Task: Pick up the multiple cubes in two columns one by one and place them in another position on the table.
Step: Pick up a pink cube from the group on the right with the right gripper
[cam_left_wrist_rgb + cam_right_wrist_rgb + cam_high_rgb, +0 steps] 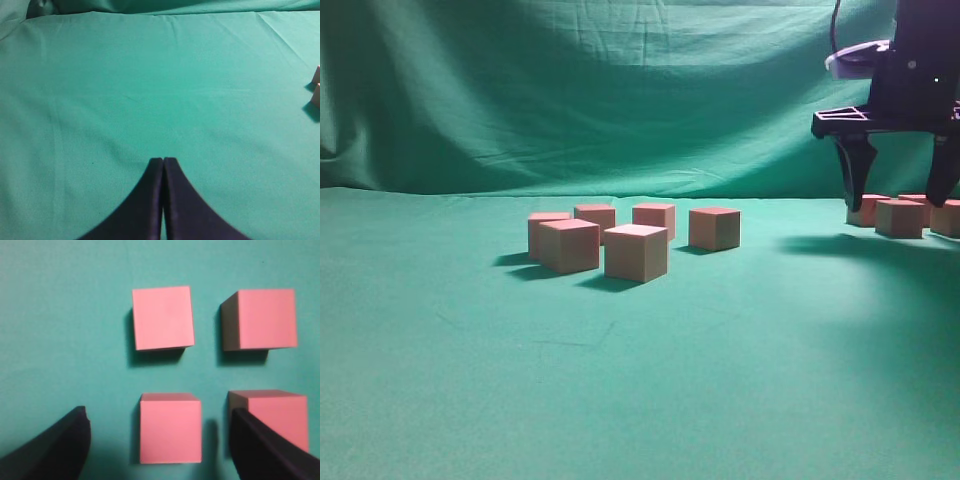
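Note:
Several salmon-pink cubes stand in a loose cluster on the middle of the teal table. Several more cubes stand at the far right. My right gripper hovers open and empty just above that right group. In the right wrist view these cubes form two columns of two; the near-left cube lies below, between the open jaws, and the right finger overlaps the near-right cube. My left gripper is shut and empty over bare cloth. It is out of the exterior view.
Green cloth drapes behind the table. Two cube edges show at the right border of the left wrist view. Bare cloth spans the front and left of the table.

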